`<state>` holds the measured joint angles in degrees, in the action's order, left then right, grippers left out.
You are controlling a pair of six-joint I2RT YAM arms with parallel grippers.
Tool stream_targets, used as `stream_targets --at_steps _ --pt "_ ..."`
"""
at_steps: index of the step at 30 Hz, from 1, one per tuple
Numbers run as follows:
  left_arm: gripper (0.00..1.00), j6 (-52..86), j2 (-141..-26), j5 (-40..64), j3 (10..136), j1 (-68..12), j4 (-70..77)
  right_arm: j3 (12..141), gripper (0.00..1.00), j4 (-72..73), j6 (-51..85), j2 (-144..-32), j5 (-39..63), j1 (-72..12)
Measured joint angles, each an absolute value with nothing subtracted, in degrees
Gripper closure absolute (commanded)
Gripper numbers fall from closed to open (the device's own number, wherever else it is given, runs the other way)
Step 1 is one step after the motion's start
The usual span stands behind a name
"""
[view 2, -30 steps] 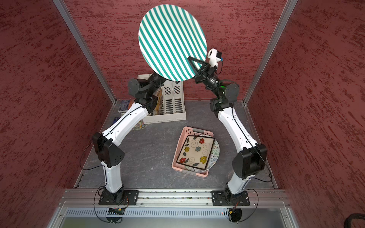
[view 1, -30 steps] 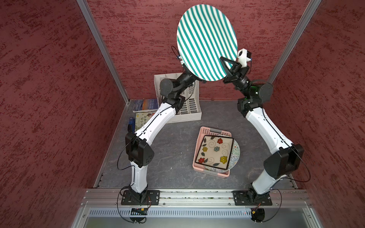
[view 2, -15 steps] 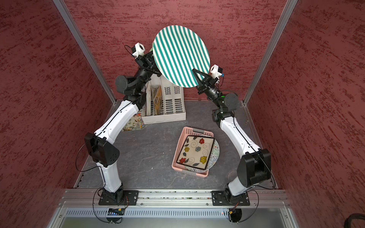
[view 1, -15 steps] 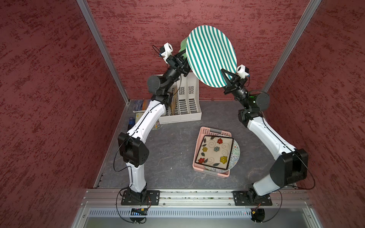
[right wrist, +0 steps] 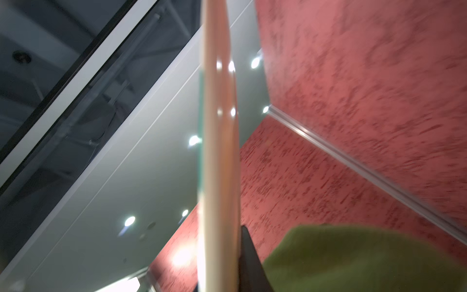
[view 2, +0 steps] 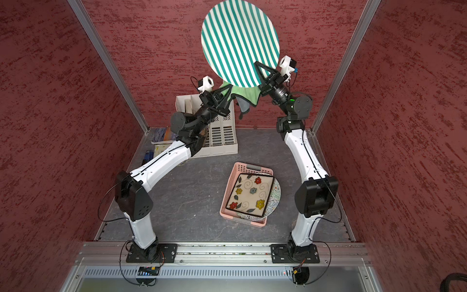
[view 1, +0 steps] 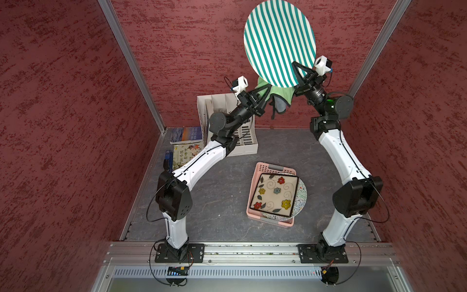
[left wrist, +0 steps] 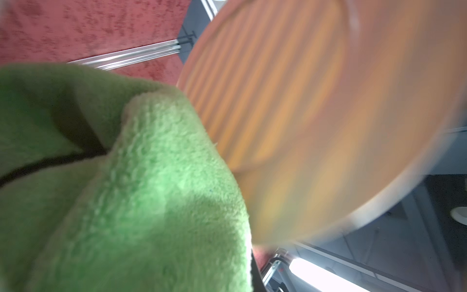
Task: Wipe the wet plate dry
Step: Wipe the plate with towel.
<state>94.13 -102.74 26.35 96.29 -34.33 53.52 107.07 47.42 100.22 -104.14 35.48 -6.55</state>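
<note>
- The striped plate is hanging in the air above the far edge of the tabletop, right of its middle. It is standing nearly on edge, with its green-and-white face turned toward the top views.
- The right fingers are pinching the plate's lower rim, pressed close on either face. The right wrist view is showing the plate edge-on beside one dark finger.
- The green cloth is bunching just under and behind the plate's lower edge. Whether it is touching the plate cannot be told.
- The left fingers are pinching the cloth tight. In the left wrist view it is filling the near side, with the plate's blurred back face right beside it.
- A pink basket is sitting toward the right of the tabletop's middle, holding a square flowered plate on top of a round patterned plate.
- A white file rack is standing near the far left corner, with books lying between it and the left edge.
</note>
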Motion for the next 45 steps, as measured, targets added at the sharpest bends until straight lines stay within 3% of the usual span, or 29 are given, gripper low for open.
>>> stream_targets --at_steps 4,9,14,19,28,33,39,45 --pt "1.0 80.58 -89.08 26.15 85.32 -33.89 37.3 95.48 1.0 38.54 95.44 -101.25 32.73 -3.09" --pt "1.0 54.92 -79.13 14.96 94.37 -37.54 5.91 84.77 1.0 24.01 86.35 -95.68 32.49 -7.49" --pt "1.0 39.97 -84.51 9.85 107.22 -38.74 -11.0 82.83 1.0 16.78 78.91 -90.3 33.93 -14.02" --pt "1.0 35.18 -95.29 8.73 110.85 -38.76 -20.62 84.16 1.0 15.68 74.83 -87.26 35.24 -15.55" --pt "1.0 35.75 -96.53 4.38 110.83 -38.5 -28.05 86.46 1.0 6.39 67.79 -88.6 35.03 -15.42" --pt "1.0 36.47 -90.61 1.34 106.72 -31.05 -33.06 83.74 1.0 1.83 57.25 -82.35 36.69 -16.78" --pt "1.0 33.98 -88.73 14.98 104.01 -21.56 -29.89 82.65 1.0 -10.0 45.28 -77.67 37.67 -23.66" --pt "1.0 30.04 -96.79 28.21 112.97 -25.65 -28.08 85.03 1.0 -16.69 44.23 -80.55 40.8 -25.78"
